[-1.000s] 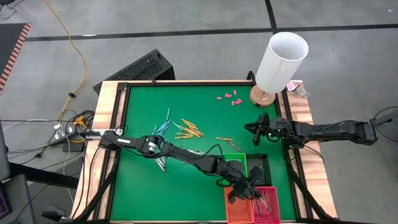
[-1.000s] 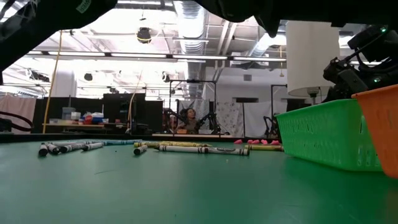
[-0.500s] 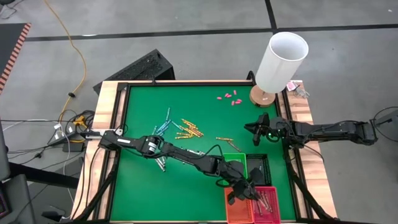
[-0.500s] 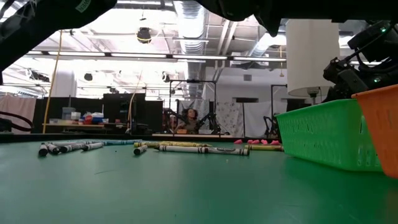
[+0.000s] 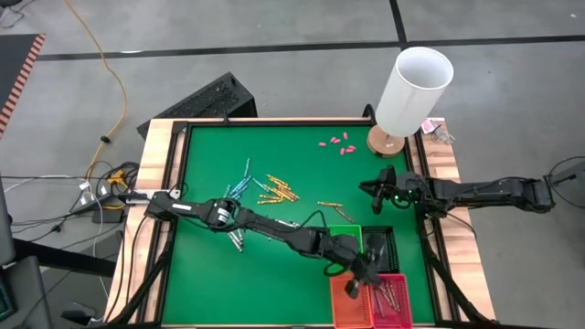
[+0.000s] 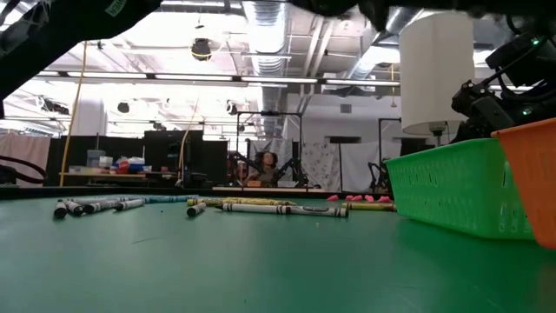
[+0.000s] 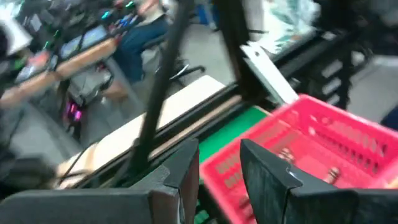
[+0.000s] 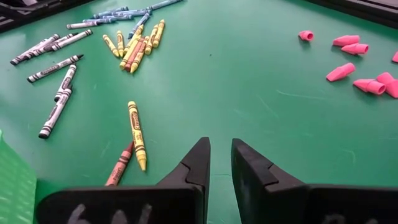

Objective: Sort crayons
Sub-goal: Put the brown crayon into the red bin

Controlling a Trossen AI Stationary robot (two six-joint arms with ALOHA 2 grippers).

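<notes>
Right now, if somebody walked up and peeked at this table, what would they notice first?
Probably the bright baskets at the near edge of the green table, orange, pink and green side by side, with the left claw hanging over them. Then the crayons scattered across the middle of the table, and the tall white tube at the far right corner.

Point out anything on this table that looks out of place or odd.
The pink stubby pieces stand out: they lie scattered near the table's far edge beside the white cylinder, unlike anything else there and apart from the crayons. The crayons lie loose on the green mat in rough clusters, unsorted. Nothing looks spilled or damaged.
</notes>
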